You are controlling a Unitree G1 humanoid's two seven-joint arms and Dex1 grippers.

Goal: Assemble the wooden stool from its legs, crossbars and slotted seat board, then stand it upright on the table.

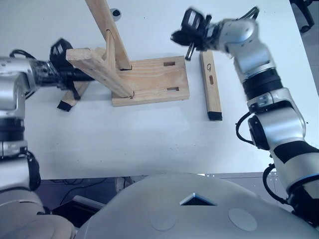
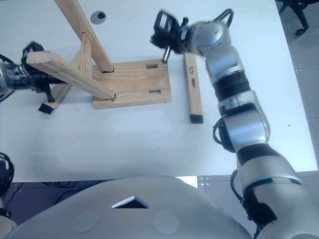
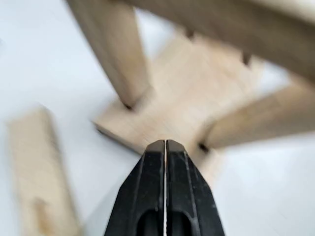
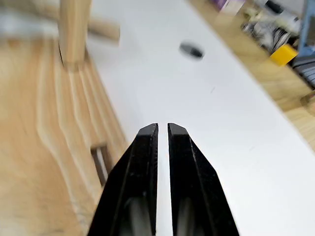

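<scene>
**Left eye view.** The slotted seat board (image 1: 159, 77) lies flat on the white table (image 1: 149, 139). A far leg (image 1: 105, 25) and a near leg (image 1: 99, 73) stand in its left-hand slots, joined by a crossbar (image 1: 110, 50). The two right-hand slots (image 1: 169, 63) are empty. Your left gripper (image 1: 79, 75) sits just left of the board, behind the near leg. Your right gripper (image 1: 190, 50) hangs over the board's far right corner. It is close to the uncapped end of a loose leg (image 1: 212, 89) lying on the table just right of the board.

**Right eye view.** A second loose leg (image 2: 54, 97) lies left of the board, beneath the left gripper, with its black foot cap (image 2: 46, 108) toward you.

**Left wrist view.** The left gripper's fingers are pressed together on nothing. They point at the board's edge between the two seated legs. The frame is soft, but the tips do not touch the board.

**Right wrist view.** The right gripper's fingers stand almost together, a thin slit between them and nothing in it. They hang above the board's edge near an empty slot (image 4: 101, 164).

**Step in hand.** By this layout, half the frame is seated and the second pair of legs comes next. You would need to spread the right gripper and bring it over the loose leg. After taking the leg, carry its uncapped end to an empty slot while your left gripper steadies the seated half.
</scene>
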